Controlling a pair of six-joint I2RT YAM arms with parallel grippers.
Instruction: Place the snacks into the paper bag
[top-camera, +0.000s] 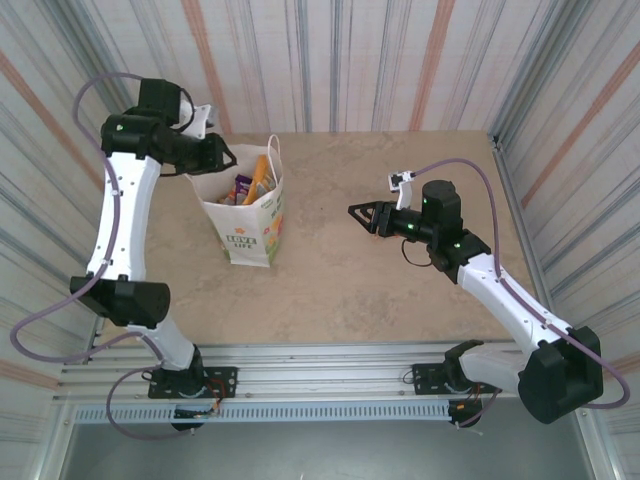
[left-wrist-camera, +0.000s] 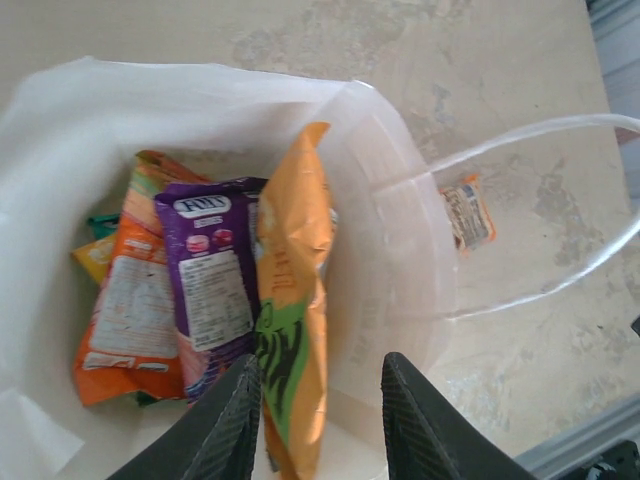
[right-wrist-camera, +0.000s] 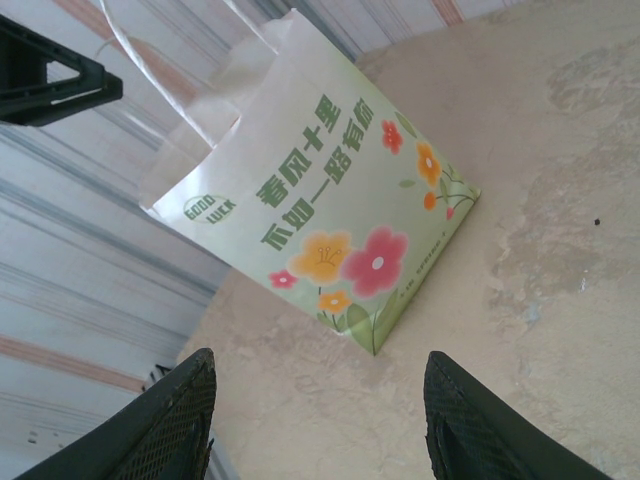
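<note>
My left gripper (left-wrist-camera: 320, 372) hangs over the white upright paper bag (left-wrist-camera: 392, 250), fingers apart. The orange glossy packet (left-wrist-camera: 295, 285) stands on end just below, seemingly free. The right gripper (right-wrist-camera: 320, 362), also apart and empty, is farther off.

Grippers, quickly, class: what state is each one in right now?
Left gripper: open, holding nothing, above the paper bag.
Right gripper: open, holding nothing.
</note>
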